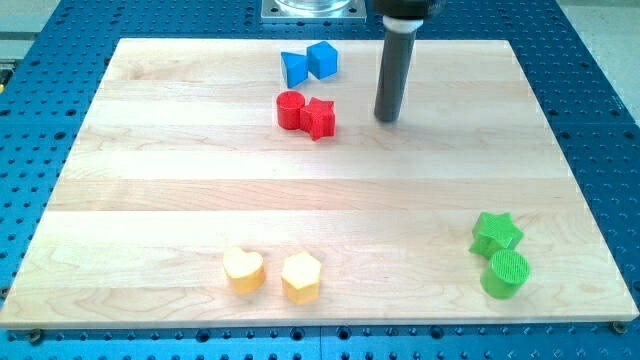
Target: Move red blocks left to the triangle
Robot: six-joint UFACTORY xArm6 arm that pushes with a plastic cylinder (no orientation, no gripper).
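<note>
A red cylinder [289, 109] and a red star [320, 118] sit touching each other near the view's top centre. Just above them are a blue triangle [294, 68] and a blue cube [322, 59], side by side. My tip [387, 119] is on the board to the right of the red star, a short gap away and touching no block.
A yellow heart [243, 270] and a yellow hexagon [301, 277] lie near the view's bottom centre. A green star [496, 232] and a green cylinder [505, 273] sit at the bottom right. The wooden board [150, 180] rests on a blue perforated table.
</note>
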